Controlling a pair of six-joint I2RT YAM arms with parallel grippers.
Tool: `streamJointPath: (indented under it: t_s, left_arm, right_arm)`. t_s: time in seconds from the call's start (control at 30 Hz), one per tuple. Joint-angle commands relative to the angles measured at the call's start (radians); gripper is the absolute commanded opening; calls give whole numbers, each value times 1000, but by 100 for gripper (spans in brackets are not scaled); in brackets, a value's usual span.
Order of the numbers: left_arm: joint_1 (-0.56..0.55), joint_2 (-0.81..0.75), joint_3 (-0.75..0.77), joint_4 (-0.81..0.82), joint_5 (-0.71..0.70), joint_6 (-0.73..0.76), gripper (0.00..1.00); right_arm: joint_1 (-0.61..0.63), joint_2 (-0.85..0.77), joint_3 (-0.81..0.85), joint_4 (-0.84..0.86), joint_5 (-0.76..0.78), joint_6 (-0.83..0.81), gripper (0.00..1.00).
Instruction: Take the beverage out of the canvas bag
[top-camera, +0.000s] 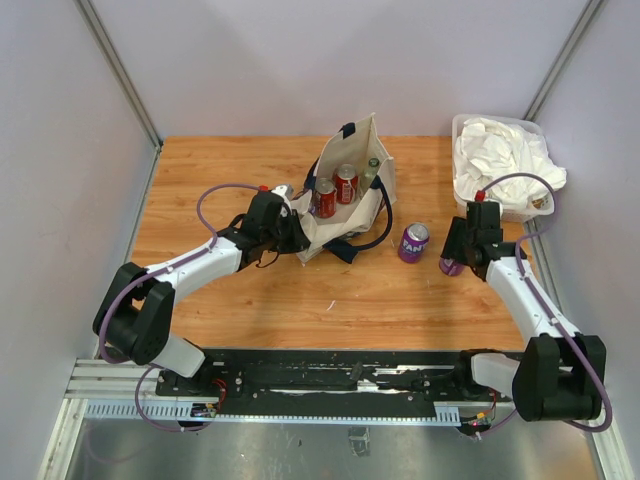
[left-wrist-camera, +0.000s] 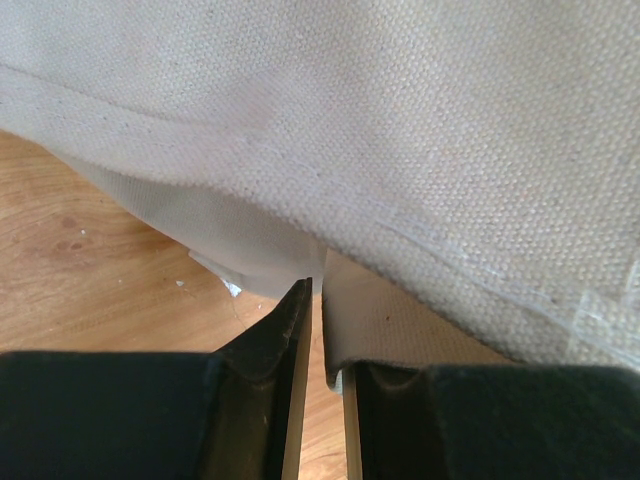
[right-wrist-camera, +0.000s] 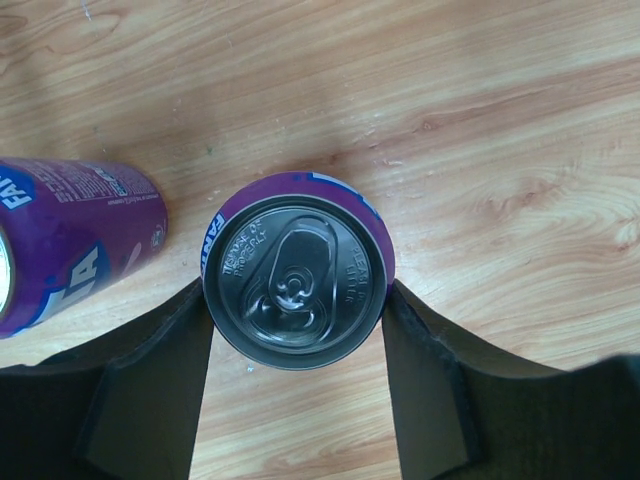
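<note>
my right gripper (right-wrist-camera: 296, 305) is clamped around a purple can (right-wrist-camera: 298, 262), with 1 finger pressed to each side. the can is upright over the bare table (right-wrist-camera: 480, 120), well apart from the canvas bag (top-camera: 352, 170). i cannot tell whether its base is down on the wood or just above it. that is the main risk: if i let go while it hangs or tilts, it tips and rolls. a second purple can (top-camera: 413, 242) stands just to its left, so a sideways swing on release could knock that 1 over. beyond the gripper, the tub of white cloths (top-camera: 500, 165) sits near enough that a careless lift could catch its rim.

my left gripper (left-wrist-camera: 318, 325) is pinched on a fold of the bag's canvas at its near-left edge, which seems to hold the mouth open. if that thin fold slips out, i judge the bag sags over the 2 red cans (top-camera: 324, 198) inside. too hard a pull could drag the bag and topple them. the navy handles (top-camera: 350, 245) lie slumped across the bag's front and could snag a finger on the next reach in.
</note>
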Motion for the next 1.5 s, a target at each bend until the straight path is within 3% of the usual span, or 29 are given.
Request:
streamJointPath:
  t_s: [0.0, 0.07, 0.1, 0.47, 0.7, 0.97, 1.17, 1.37, 1.43, 1.47]
  left_arm:
    - [5, 9, -35, -128, -11, 16, 21]
    - [5, 8, -36, -128, -11, 15, 21]
    - [5, 9, -36, -126, -11, 16, 21]
    - [5, 11, -33, -119, -6, 19, 21]
    - [5, 21, -42, -98, 12, 6, 21]
    - [5, 25, -40, -94, 20, 6, 21]
    - [5, 24, -49, -91, 25, 9, 21]
    - [5, 33, -50, -88, 38, 16, 21]
    - [5, 35, -54, -83, 43, 19, 21]
    - [5, 35, -56, -81, 46, 21, 21]
  right_arm:
    - [-13, 25, 15, 2, -9, 27, 61]
    - [-13, 29, 16, -3, 1, 28, 91]
    - [-12, 29, 16, -7, 7, 28, 99]
    - [-11, -79, 154, -74, 39, -11, 100]
    - [24, -62, 455, -117, -18, -72, 83]
    - [293, 151, 864, -218, 69, -224, 68]
    - [436, 307, 1033, -209, 59, -272, 45]
    - [532, 465, 1137, -232, -7, -291, 31]
    - [556, 510, 1155, -234, -13, -287, 9]
    - [563, 531, 1170, -238, -14, -285, 3]
